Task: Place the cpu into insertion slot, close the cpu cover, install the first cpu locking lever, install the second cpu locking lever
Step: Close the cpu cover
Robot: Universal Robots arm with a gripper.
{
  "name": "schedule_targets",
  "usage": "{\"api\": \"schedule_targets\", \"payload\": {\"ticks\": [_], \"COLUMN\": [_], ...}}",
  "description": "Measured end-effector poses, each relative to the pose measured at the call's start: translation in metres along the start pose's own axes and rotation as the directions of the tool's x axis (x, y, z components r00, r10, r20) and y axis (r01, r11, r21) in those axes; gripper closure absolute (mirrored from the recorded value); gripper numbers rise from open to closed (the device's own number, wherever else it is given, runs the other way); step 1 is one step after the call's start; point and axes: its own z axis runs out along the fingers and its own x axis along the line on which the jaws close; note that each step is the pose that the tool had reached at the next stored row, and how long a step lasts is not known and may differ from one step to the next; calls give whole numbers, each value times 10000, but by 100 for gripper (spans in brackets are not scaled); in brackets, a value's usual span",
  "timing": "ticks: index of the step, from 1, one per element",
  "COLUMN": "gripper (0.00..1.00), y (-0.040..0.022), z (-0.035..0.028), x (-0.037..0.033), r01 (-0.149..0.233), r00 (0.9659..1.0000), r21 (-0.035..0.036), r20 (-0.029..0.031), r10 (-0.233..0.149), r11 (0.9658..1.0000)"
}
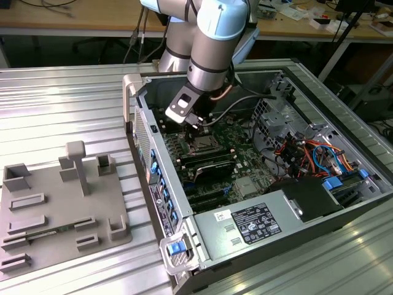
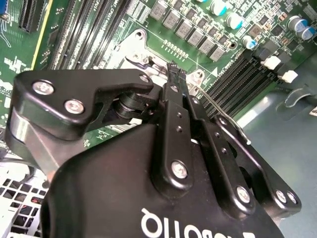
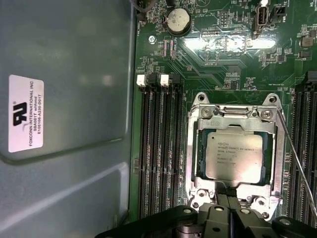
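Note:
The cpu (image 3: 233,156), a silver-grey square chip, lies flat in the insertion slot (image 3: 194,166) on the green board. The cpu cover (image 3: 237,121), a silvery frame, lies down around the chip, which shows through its window. A thin wire locking lever (image 3: 297,158) runs slanted along one side of the socket, standing off from it. My gripper (image 3: 229,198) is shut at the socket's edge, fingertips together, with nothing seen between them. In the second wrist view the gripper (image 2: 173,67) points down at the socket corner beside the lever (image 2: 220,111). In the exterior view the gripper (image 1: 198,126) hangs just above the socket (image 1: 202,145).
Long black memory slots (image 3: 158,148) flank the socket. The open computer case (image 1: 144,132) has a wall close by at the exterior view's left, and cables and drive bays (image 1: 307,153) at the right. A flat silver metal panel with a black label lies nearer. A grey fixture tray (image 1: 55,209) rests outside.

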Motion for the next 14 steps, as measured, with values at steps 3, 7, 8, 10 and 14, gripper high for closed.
{"api": "schedule_targets", "payload": {"ticks": [3,7,8,10,14], "gripper": [89,89,89,89,89], "y": [25,127,152,220,311], "z": [-5,-5,-4,-4,-4], "x": [-2,-7,-8,-11,-16], "r01": [1,1,1,-1,0], "r00": [10000,10000,10000,10000,10000], "r21": [2,2,3,10,17], "r20": [2,1,1,0,1], "r10": [-1,-1,-1,1,0], "r11": [10000,10000,10000,10000,10000]}}
